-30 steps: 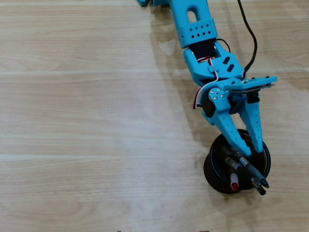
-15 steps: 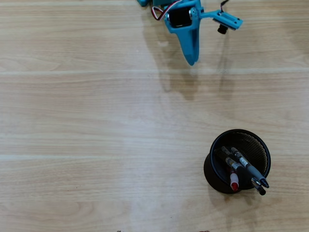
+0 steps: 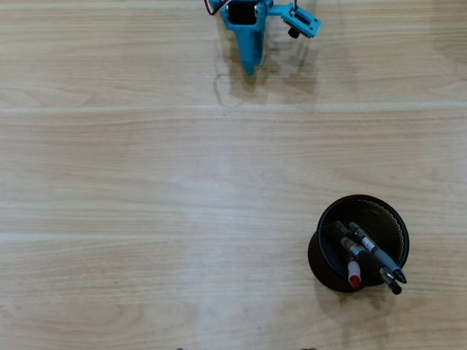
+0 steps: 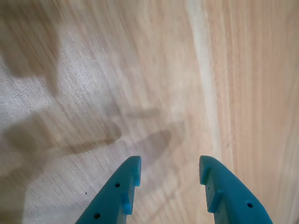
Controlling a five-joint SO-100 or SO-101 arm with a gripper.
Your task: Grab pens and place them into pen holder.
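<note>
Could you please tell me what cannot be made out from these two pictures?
- Arm: overhead view's top edge cuts it off above the gripper.
- Pens: lower ends hidden inside the holder; exact count unclear.
- Table: motion-blurred in the wrist view; holder outside that view.

In the overhead view, the pen holder stands on the surface near the lower right. The pens sit inside it, leaning toward the lower right, tips past its rim; there seem to be three. The gripper is at the top edge, well apart from the holder. In the wrist view, its two fingers hang apart over bare surface.
</note>
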